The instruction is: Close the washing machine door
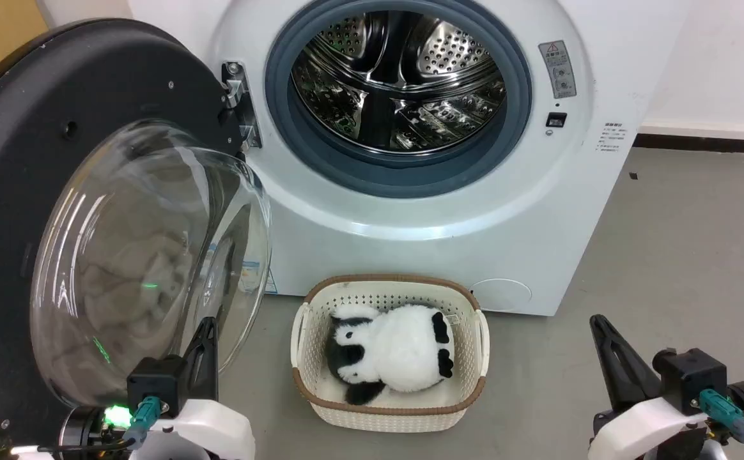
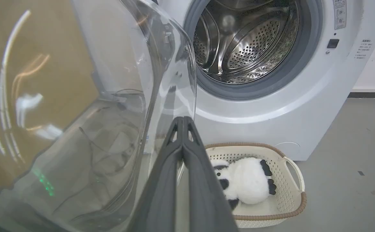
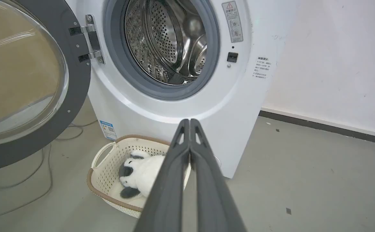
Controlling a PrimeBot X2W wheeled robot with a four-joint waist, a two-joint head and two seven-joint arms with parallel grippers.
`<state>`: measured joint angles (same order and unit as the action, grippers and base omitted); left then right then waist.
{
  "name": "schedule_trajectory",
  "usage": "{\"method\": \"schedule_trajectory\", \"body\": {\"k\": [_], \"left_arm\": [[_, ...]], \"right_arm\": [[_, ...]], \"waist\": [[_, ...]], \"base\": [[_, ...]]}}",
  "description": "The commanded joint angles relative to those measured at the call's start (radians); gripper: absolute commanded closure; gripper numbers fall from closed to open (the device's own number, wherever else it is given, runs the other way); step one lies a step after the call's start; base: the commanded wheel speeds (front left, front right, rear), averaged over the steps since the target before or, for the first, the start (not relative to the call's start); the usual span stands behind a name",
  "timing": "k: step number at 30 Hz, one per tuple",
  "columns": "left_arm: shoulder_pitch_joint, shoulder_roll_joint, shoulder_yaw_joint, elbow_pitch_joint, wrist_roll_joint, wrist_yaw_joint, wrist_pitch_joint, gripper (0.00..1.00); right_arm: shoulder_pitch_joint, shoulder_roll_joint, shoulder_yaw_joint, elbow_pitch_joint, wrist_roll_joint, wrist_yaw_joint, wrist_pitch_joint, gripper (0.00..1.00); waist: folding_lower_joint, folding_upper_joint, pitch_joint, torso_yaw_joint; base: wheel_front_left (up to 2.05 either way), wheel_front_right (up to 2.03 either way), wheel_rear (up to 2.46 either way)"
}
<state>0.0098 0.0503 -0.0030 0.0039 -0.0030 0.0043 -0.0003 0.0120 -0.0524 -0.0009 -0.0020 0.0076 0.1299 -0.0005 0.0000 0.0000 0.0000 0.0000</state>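
washing machine door (image 1: 110, 243) wide open, swung out left of the washing machine (image 1: 410, 217) on its hinge (image 1: 241, 102). The glass bowl faces the near side and the drum (image 1: 397, 76) is exposed.

Likely risks:
- a push on the curved glass lets the fingers skid off, so the black rim is the safer spot
- a push close to the hinge gives poor leverage, and the latch may not catch
- the basket (image 1: 388, 415) with the panda toy (image 1: 397, 348) sits on the floor just near of the machine; whether the door's lower rim clears it can't be judged from here

left gripper (image 1: 202, 348) is low at near left, fingers clenched together and empty, tips at the bowl's lower right edge; contact unclear. right gripper (image 1: 602, 332) is low at near right, well apart from the door, fingers pressed together, empty.
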Motion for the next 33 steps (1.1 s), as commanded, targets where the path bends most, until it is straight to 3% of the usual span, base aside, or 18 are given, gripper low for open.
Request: {"method": "schedule_trajectory", "body": {"k": [1, 28, 29, 33], "left_arm": [[-0.01, 0.0, 0.003, -0.004, 0.003, -0.004, 0.0, 1.0], [-0.01, 0.0, 0.003, -0.004, 0.003, -0.004, 0.0, 1.0], [-0.01, 0.0, 0.003, -0.004, 0.003, -0.004, 0.0, 0.0], [0.0, 0.0, -0.001, 0.001, -0.001, 0.004, -0.002, 0.0]], "right_arm": [[-0.012, 0.002, 0.001, 0.002, -0.008, 0.001, 0.0, 1.0], [-0.012, 0.002, 0.001, 0.002, -0.008, 0.001, 0.0, 1.0], [-0.012, 0.002, 0.001, 0.002, -0.008, 0.001, 0.0, 0.0], [0.0, 0.0, -0.001, 0.001, 0.002, 0.0, -0.002, 0.0]], "waist": [[0.0, 0.0, 0.0, 0.0], [0.0, 0.0, 0.0, 0.0], [0.0, 0.0, 0.0, 0.0], [0.0, 0.0, 0.0, 0.0]], "base": [[0.0, 0.0, 0.0], [0.0, 0.0, 0.0], [0.0, 0.0, 0.0], [0.0, 0.0, 0.0]]}}
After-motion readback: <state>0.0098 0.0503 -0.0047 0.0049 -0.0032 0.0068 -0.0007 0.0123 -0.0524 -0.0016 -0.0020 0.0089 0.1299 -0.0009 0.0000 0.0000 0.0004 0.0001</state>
